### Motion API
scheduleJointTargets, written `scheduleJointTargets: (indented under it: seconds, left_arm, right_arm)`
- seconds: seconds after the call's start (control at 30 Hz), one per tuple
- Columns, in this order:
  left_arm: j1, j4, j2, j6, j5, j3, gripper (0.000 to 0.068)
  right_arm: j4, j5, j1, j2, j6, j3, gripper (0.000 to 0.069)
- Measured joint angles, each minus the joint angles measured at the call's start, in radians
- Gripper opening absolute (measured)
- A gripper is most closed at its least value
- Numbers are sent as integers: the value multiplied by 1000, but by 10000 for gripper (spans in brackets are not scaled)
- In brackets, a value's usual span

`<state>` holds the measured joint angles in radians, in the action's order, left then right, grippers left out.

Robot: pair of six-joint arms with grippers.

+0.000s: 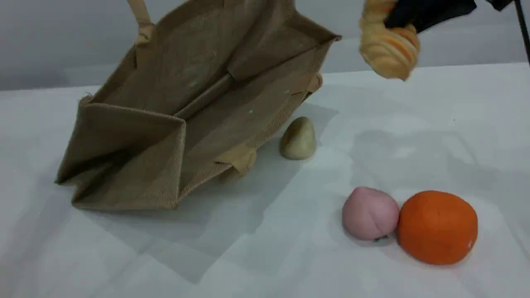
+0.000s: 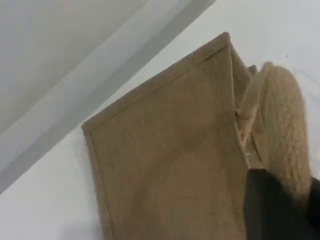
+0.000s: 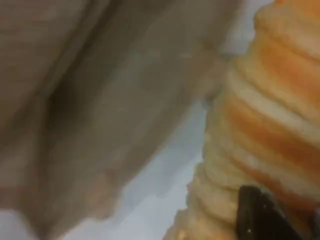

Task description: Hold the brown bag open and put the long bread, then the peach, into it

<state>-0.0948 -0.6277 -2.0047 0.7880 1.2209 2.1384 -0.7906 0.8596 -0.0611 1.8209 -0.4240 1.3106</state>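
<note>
**Bag held open, bread in the air beside it**

At the left, the left gripper is closed on the upper handle of the bag. The handle runs up out of the scene view. That pull seems to be why the top panel stands raised and the mouth gapes toward the right, where the food is. The bag lies on its side on the table, nothing visible inside. Its lower handle rests slack on the table.

A beige lump sits just outside the mouth, no part of the task.

Further right, the right gripper is clamped on the bread, which hangs clear of the table. It is level with the bag's rim but not yet over the opening, probably poised to go in first.

The peach waits at the front, touching an orange ball.
</note>
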Motion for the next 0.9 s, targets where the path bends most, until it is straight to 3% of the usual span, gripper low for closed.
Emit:
scheduleJointTargets:
  seconds: [0.13,0.3,0.47,0.6,0.9]
  left_arm:
    - [0,0,0,27,0,0,94]
    - [0,-8,0,50,1,0,94]
    - [0,-37,0,50,0,0,94]
    - [0,-37,0,50,0,0,94]
    - [0,-37,0,49,0,0,94]
  right_arm:
    - [-194,-1,-12,-30,-135,-84,90]
    - [-409,-80,-90,-25,-278,-158,90]
    - [-526,-195,-194,-15,-312,-159,88]
    - [-586,-260,-220,32,-321,-156,89]
    - [-862,-210,-220,156,-576,-155,87]
